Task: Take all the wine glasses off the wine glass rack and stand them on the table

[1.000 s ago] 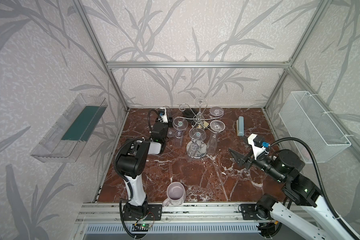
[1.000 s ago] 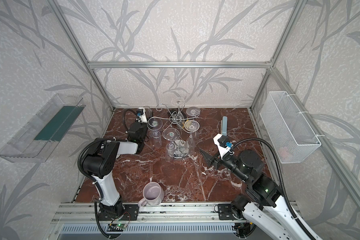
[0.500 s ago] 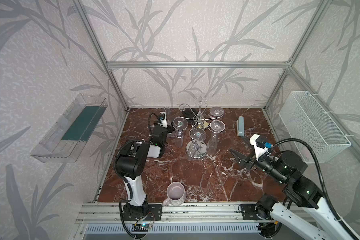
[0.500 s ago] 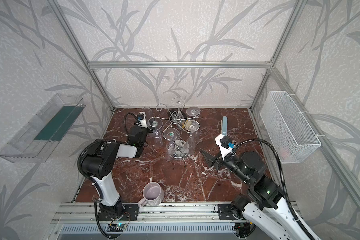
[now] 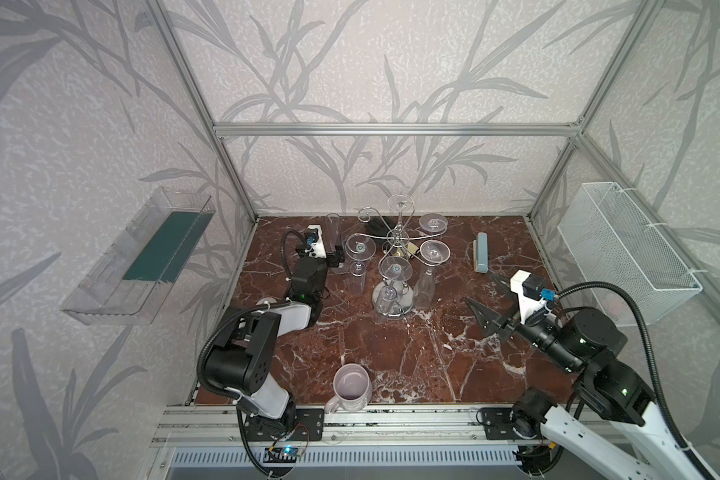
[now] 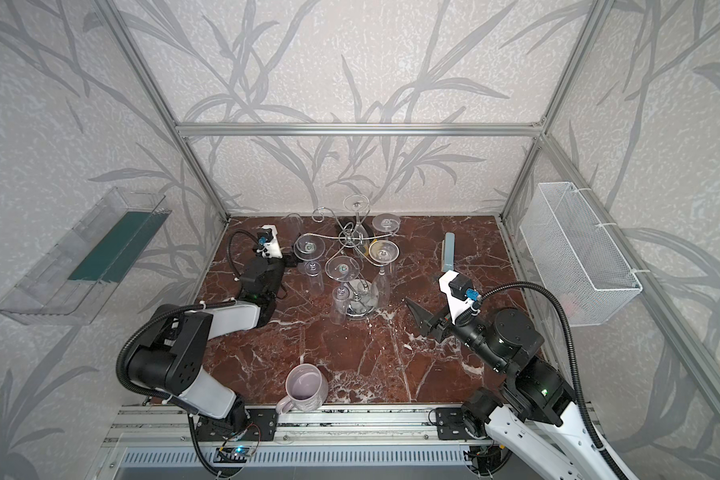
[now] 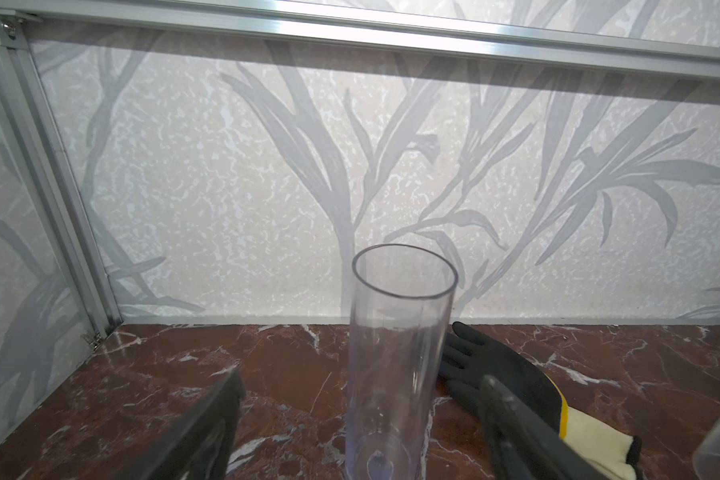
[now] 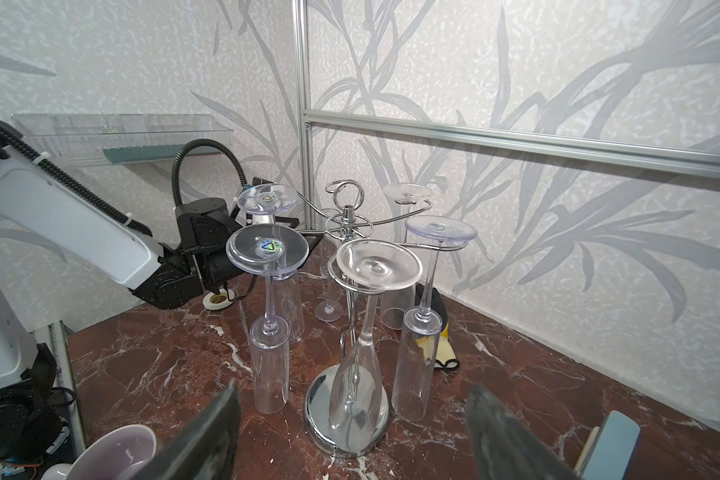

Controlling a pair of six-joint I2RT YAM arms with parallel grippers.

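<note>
While I look through the left wrist camera, I see the wine glass (image 7: pixel 395 361) standing upright on the red stone table (image 7: pixel 292 374), off the wine glass rack. It stands right between the two fingers (image 7: pixel 208 419) of the left gripper (image 7: pixel 362 378). Those fingers are spread wide, with a gap on each side of the glass, so nothing squeezes it. Low down by the foot the picture is cut off. I think nothing touches there, but I am not sure.

In both top views the wine glass (image 5: pixel 332 226) is at the back left of the table. It is near the wine glass rack (image 5: pixel 396 239), on its left side, and does not hang on it. Five more glasses hang upside down from the rack's curly arms. A black and yellow glove (image 7: pixel 504 374) lies near the wine glass.

The right gripper (image 5: pixel 484 291) hangs over the table to the right of the rack, well apart from it, with its fingers wide apart. A pale mug (image 5: pixel 352 390) sits near the front edge.
</note>
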